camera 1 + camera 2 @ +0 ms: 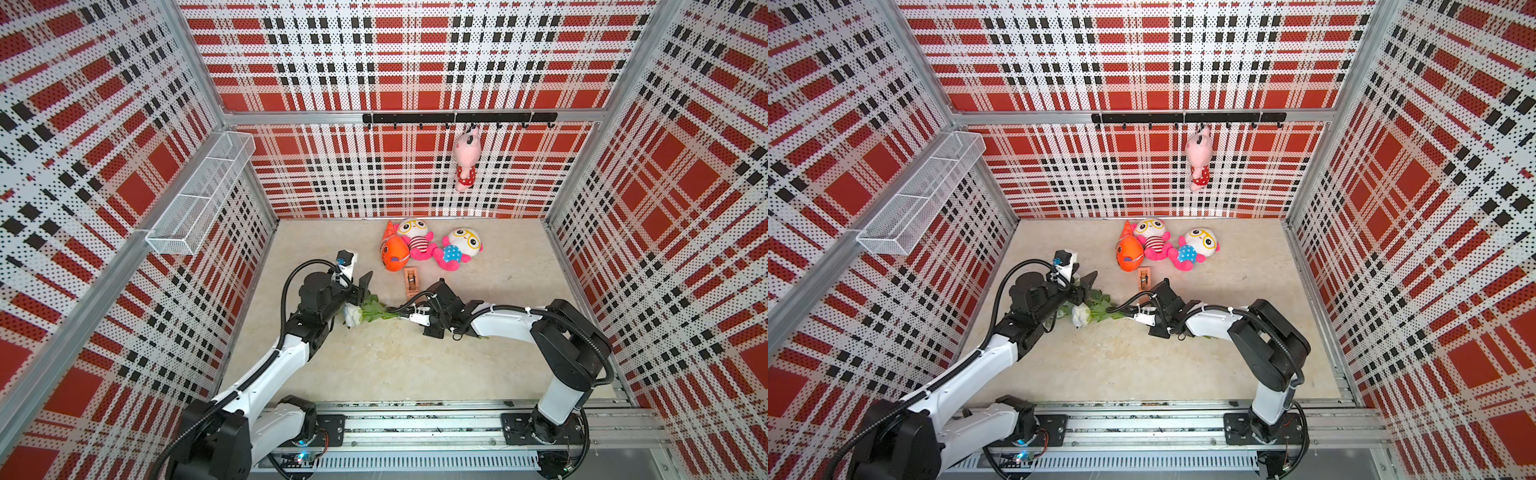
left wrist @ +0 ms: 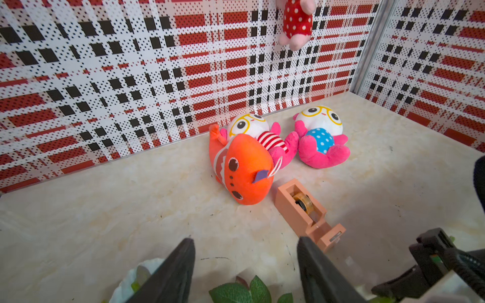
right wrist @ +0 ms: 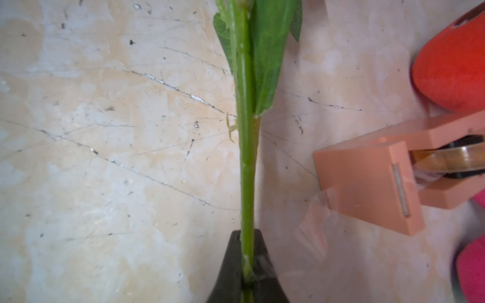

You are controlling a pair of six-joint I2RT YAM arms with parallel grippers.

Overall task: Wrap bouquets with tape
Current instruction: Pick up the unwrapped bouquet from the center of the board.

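The bouquets are one bunch (image 1: 368, 312) lying on the floor, with a white rose (image 1: 352, 318), green leaves and thin stems, seen in both top views (image 1: 1096, 309). My right gripper (image 3: 247, 233) is shut on the green stems (image 3: 245, 157), which run straight out from its jaws. My left gripper (image 2: 246, 240) hangs open over the flower end, with leaves (image 2: 241, 291) showing between its fingers and nothing gripped. The tape is a peach dispenser (image 1: 411, 282) just behind the stems (image 3: 367, 183), with a clear strip hanging off its cutter end.
An orange plush fish (image 1: 394, 253) and two pink plush dolls (image 1: 417, 241) (image 1: 457, 249) lie behind the dispenser near the back wall. Another pink plush (image 1: 466, 160) hangs from a black hook rail (image 1: 457, 117). A white wire basket (image 1: 199, 195) is mounted on the left wall.
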